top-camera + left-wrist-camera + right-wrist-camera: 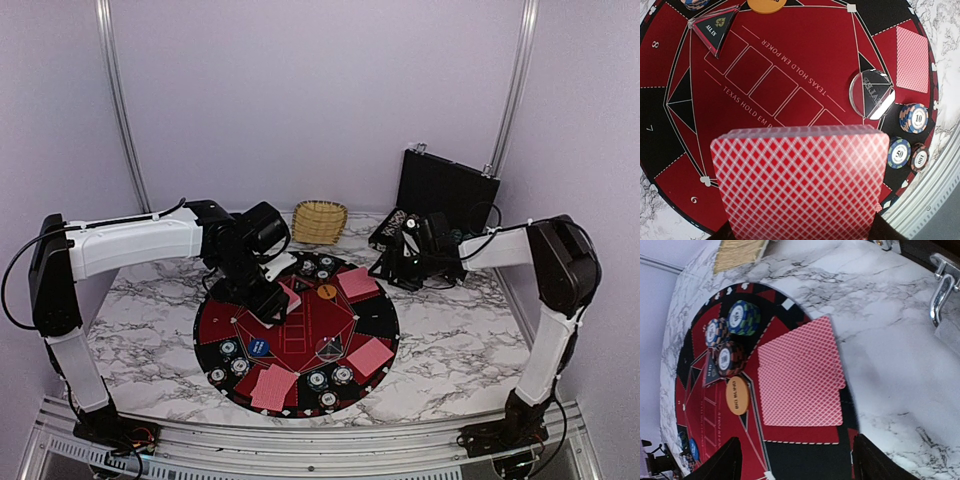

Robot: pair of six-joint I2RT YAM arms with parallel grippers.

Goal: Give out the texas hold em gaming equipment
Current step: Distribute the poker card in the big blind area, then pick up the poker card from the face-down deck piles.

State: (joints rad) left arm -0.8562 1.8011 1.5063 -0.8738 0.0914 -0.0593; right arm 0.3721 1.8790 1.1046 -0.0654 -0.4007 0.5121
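At the rim of the mat (800, 460), two red-backed cards (800, 382), marble table (895, 365) beyond.

Closed in on the far, left and right sides by plain pale lilac wall panels (320, 100), matte and unmarked. Framed by a slim silver aluminium post (112, 90) at far left and a matching silver post (520, 80) at far right.

Below, spread from wall to wall, a white tabletop with grey marble veining (450, 340). Edged on the near side by a ribbed silver aluminium rail (300, 445).

Toward the far edge, a small woven wicker basket (320, 221) near the middle and an open black hard case (445, 190) at far right, lid upright by the wall, with a chrome latch (940, 285).

Lit softly and evenly; faint shadows on the marble, mild sheen on the rail.
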